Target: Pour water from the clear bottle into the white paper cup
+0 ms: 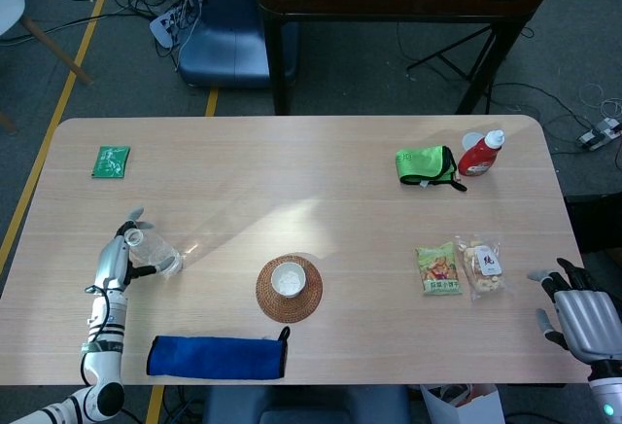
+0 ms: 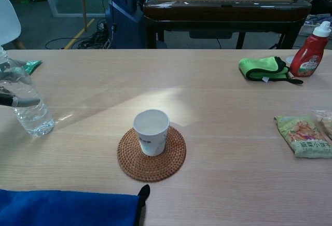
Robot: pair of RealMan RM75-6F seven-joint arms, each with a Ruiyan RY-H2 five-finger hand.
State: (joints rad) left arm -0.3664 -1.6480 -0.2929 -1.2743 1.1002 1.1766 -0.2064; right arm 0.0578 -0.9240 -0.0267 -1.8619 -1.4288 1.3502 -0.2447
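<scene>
While the white paper cup (image 2: 151, 131) waits upright on a round woven coaster (image 1: 289, 289) at mid-table, the left hand (image 1: 118, 262) opens its fingers around a clear bottle (image 2: 25, 104) standing near the table's left edge.

Seen from the chest camera, one fingertip (image 2: 23, 102) lies across the bottle's front, but the grip is opening at its middle. Its thin plastic wall likely dents under a hard squeeze, and the smooth surface may slip, so a firm hold around the mid-body seems best. It looks partly full and fairly light. The right hand (image 1: 581, 315) hovers above the table's near right corner, fingers spread, holding nothing. A blue cloth (image 1: 216, 357) lies along the near edge.
</scene>
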